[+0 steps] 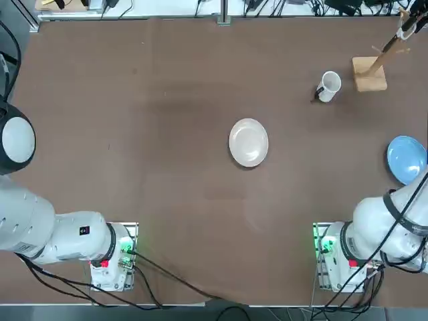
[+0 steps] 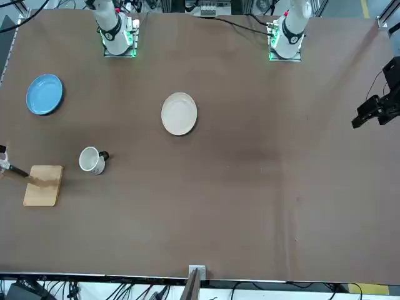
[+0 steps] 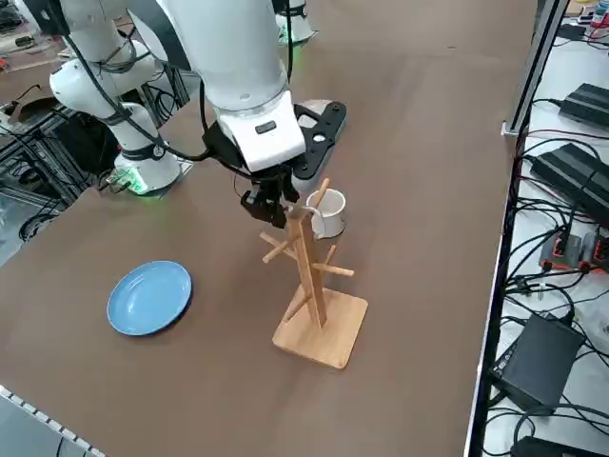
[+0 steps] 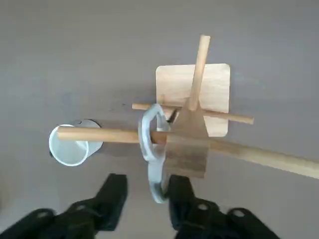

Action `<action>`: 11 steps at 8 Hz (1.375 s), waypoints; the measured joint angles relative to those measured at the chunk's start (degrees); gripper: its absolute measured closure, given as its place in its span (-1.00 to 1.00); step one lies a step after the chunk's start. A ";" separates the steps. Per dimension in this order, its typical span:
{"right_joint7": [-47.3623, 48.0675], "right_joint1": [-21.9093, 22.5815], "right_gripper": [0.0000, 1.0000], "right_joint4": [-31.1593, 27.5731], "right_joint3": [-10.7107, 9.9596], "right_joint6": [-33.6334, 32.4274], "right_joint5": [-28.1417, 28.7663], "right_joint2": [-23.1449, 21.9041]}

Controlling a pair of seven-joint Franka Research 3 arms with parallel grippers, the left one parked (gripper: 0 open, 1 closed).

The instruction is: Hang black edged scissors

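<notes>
Hanging is judged to be at the release stage: the black edged scissors [image 4: 153, 149] are seen with one pale handle loop threaded over a horizontal peg of the wooden rack [image 4: 192, 99], the second loop lying between the fingers of the right tool [image 4: 147, 191]. The fingers are spread apart in the wrist view, with a clear gap on one side and the other finger just beside the lower loop; contact there cannot be confirmed. The tool is positioned at the upper pegs of the rack, near the far right corner of the bench [image 1: 167, 167], with the white mug [image 3: 326, 213] standing just left of the rack. The scissors are judged to be light, rigid and smooth, so swinging or sliding along the peg is to be expected if they are nudged. Hold is best taken across the handle loops, flat sides against the pads; the thin blades are to be avoided.
</notes>
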 joint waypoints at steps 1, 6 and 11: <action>1.39 0.16 -0.59 0.56 0.10 0.18 0.00 -0.02; 12.44 7.71 -1.00 4.68 0.97 -7.90 -4.94 -6.16; 23.62 19.64 -1.00 -1.58 1.41 -14.95 -11.24 -17.63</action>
